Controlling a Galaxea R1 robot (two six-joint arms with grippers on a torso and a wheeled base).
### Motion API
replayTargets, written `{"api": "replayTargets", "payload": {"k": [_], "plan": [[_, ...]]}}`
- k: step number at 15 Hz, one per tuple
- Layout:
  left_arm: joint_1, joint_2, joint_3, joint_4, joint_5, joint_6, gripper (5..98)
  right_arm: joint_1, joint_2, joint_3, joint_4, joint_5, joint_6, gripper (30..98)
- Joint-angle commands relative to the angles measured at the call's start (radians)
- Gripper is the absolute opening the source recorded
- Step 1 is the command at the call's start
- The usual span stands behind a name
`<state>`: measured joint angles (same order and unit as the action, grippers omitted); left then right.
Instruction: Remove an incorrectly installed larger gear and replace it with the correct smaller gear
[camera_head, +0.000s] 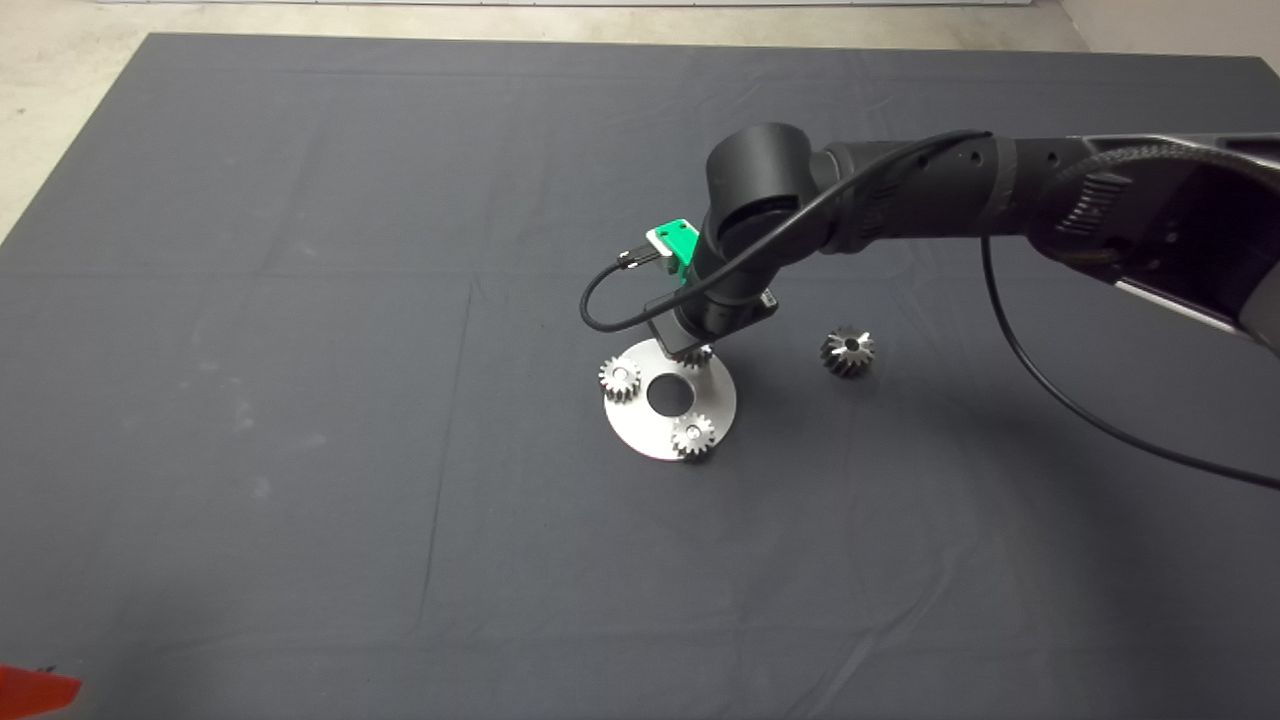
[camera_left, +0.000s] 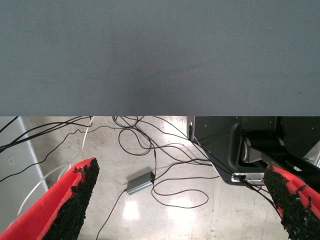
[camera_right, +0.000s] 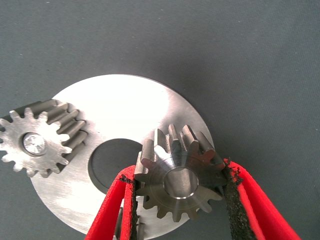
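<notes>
My right gripper is shut on the smaller gear, a red finger on each side of it, holding it upright over the far edge of the round silver plate. In the head view the right arm's wrist covers most of that gear. Two more small gears stand on the plate around its centre hole. The larger gear lies on the mat to the right of the plate, apart from both grippers. Parked at the lower left corner, my left gripper is open and empty.
The dark mat spreads widely around the plate. A black cable loops down from the right arm over the mat. The left wrist view shows the mat's edge and the floor beyond, with cables and a small grey box.
</notes>
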<state>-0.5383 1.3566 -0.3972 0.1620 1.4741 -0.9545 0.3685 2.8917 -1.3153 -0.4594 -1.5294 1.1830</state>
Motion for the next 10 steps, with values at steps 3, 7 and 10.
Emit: {"api": "replayTargets", "payload": {"k": [3, 7, 10], "plan": [[0.0, -0.007, 0.005, 0.012, 0.012, 0.0, 84.3, 0.031, -0.033, 0.015, -0.027, -0.087, 0.003, 34.9], [0.0, -0.001, -0.001, 0.012, 0.011, 0.0, 84.3, 0.032, -0.059, 0.039, -0.027, -0.087, 0.004, 34.8], [0.0, -0.001, -0.002, 0.014, 0.011, 0.0, 84.3, 0.03, -0.074, 0.044, -0.027, -0.087, 0.004, 34.8]]}}
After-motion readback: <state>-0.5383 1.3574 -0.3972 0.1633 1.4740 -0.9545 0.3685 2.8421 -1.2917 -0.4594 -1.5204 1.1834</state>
